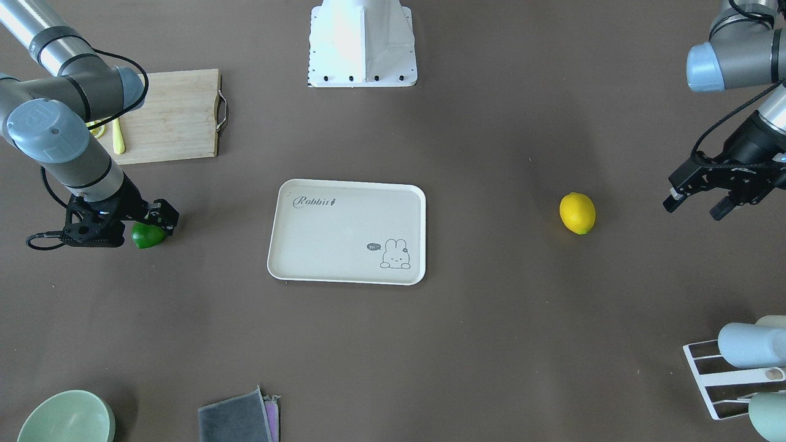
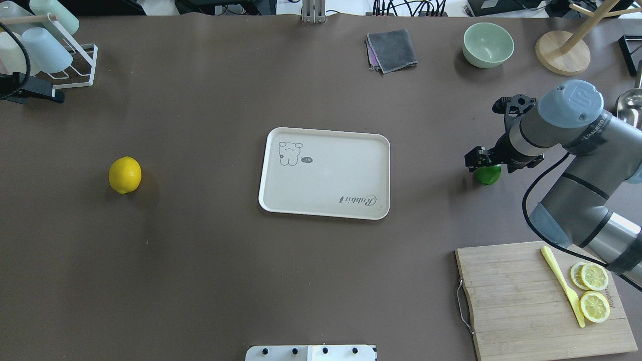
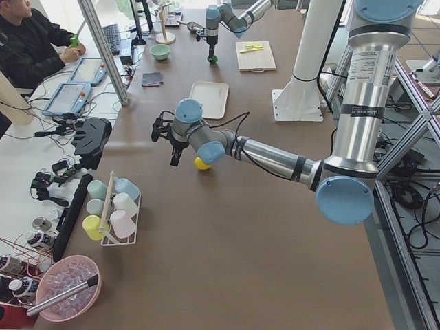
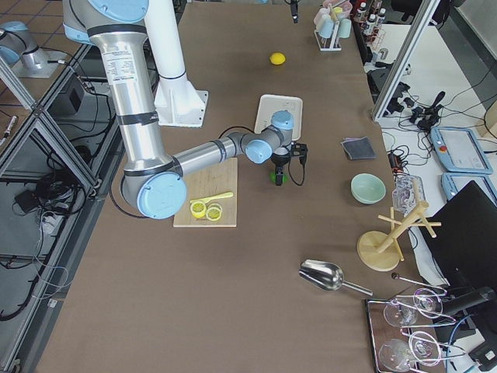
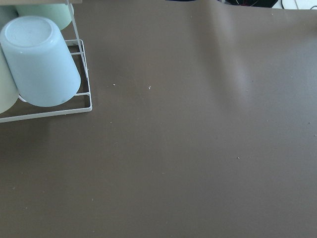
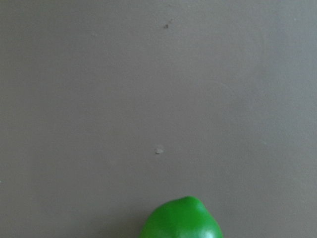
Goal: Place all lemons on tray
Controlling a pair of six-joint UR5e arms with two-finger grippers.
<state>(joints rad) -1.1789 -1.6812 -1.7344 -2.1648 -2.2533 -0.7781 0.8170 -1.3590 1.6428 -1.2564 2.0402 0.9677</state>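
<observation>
The cream-white "Rabbit" tray [image 1: 331, 236] lies empty at the table's middle; it also shows in the overhead view [image 2: 326, 175]. The bright yellow lemon [image 2: 125, 174] rests on the table far to the tray's left in the overhead view, and shows in the front view [image 1: 577, 213]. The dark green lemon [image 2: 489, 175] sits on the table on the tray's other side. My right gripper [image 2: 484, 165] is down over it; its fingers are open. The right wrist view shows the green lemon [image 6: 181, 220] at its bottom edge. My left gripper [image 1: 697, 205] is open, empty and raised, away from the yellow lemon.
A wooden cutting board [image 2: 521, 311] with lemon slices [image 2: 594, 291] and a yellow knife [image 2: 562, 283] lies near the right arm. A cup rack [image 2: 60, 60], a grey cloth [image 2: 392, 49], a green bowl [image 2: 488, 44] and a wooden stand [image 2: 562, 52] line the far edge.
</observation>
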